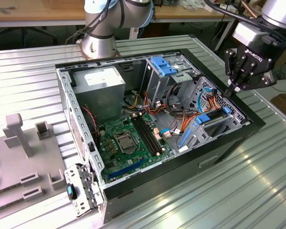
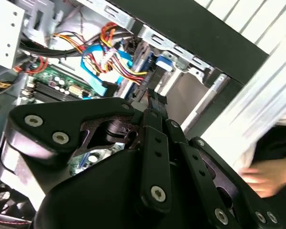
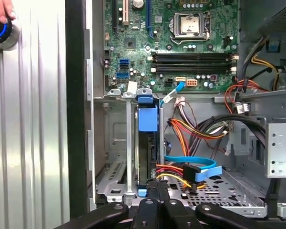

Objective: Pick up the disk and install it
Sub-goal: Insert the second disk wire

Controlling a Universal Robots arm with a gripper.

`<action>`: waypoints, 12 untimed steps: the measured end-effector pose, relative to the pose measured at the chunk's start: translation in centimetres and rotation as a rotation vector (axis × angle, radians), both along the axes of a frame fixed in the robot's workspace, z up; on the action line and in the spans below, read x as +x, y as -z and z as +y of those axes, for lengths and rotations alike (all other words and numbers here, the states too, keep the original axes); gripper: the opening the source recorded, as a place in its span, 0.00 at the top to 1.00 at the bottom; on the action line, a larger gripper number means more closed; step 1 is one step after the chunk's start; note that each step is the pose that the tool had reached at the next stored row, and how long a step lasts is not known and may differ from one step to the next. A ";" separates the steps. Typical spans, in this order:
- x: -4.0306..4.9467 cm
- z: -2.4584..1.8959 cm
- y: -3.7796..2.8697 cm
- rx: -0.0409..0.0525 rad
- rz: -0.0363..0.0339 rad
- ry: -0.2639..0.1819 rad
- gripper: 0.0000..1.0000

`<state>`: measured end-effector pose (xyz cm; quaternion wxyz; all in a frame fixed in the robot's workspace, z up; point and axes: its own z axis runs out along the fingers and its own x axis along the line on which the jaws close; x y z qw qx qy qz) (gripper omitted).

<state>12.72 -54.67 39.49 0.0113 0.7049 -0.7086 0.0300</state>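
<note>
The disk [image 3: 147, 143] stands on edge inside the open computer case, slotted into the metal drive bay, so I see only its narrow dark side running along the bay in the first wrist view. Its blue plastic carrier shows as a blue tab at the end nearer the green motherboard and a smaller blue clip at the other end. In the exterior view the disk [image 1: 210, 118] appears as a dark strip with blue ends, seated in the bay at the case's right-hand corner.
</note>
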 end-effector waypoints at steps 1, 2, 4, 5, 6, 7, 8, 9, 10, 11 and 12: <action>0.00 0.01 -0.05 -0.0213 -0.0027 0.000 0.89; 0.00 0.01 -0.09 -0.0282 -0.0034 -0.001 0.89; 0.00 0.02 -0.19 -0.0304 -0.0035 -0.001 0.89; 0.00 0.02 -0.25 -0.0344 -0.0038 -0.001 0.83; 0.00 0.03 -0.26 -0.0373 -0.0041 -0.001 0.83; 0.00 0.04 -0.25 -0.0378 -0.0041 -0.001 0.83; -0.03 0.35 -0.24 -0.0380 -0.0042 -0.004 0.76; -0.07 0.78 -0.25 -0.0413 -0.0042 -0.007 0.76; -0.09 1.11 -0.24 -0.0432 -0.0042 -0.009 0.76; -0.10 1.53 -0.25 -0.0449 -0.0042 -0.011 0.76; -0.11 1.78 -0.25 -0.0454 -0.0042 -0.013 0.76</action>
